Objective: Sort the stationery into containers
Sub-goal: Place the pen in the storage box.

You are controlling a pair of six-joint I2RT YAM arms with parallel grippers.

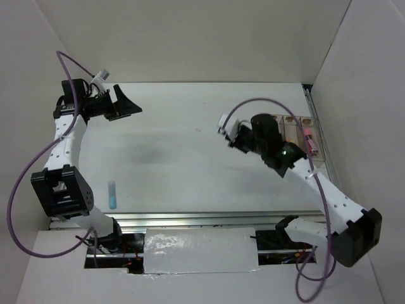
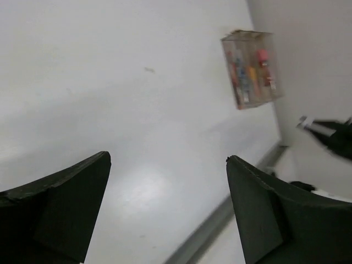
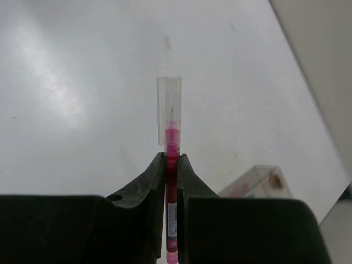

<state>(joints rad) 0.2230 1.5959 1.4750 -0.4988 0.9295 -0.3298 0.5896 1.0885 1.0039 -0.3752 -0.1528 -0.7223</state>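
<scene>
At the far left of the table (image 1: 190, 171), the left gripper (image 1: 128, 106) is held above the back corner. Its jaws are spread wide and nothing is held between them; in the left wrist view only bare table surface is seen between the two dark fingers (image 2: 66, 192). Nearer the front left, a light-blue marker (image 1: 112, 194) is laid on the table, lengthwise from front to back, close to the left arm's base and well apart from both grippers.

Right of centre, the right gripper (image 3: 171, 162) is raised over the table, just beside the containers (image 1: 302, 140). Its jaws are closed tightly on a red-pink pen (image 3: 171, 144), which is gripped on the barrel just below its clear cap (image 3: 169, 107). The capped end is seen projecting beyond the fingertips, and a fine tip can be made out inside the cap.

At the far right, the containers are set against the right wall (image 1: 361, 95), three clear joined bins in a row. A pink item is seen in the rightmost bin from above. From the left wrist view, red, blue, yellow and pink pieces can be made out inside, but they are too blurred to be told apart bin by bin. One corner of the containers is also caught in the right wrist view, below and to the right of the held pen
</scene>
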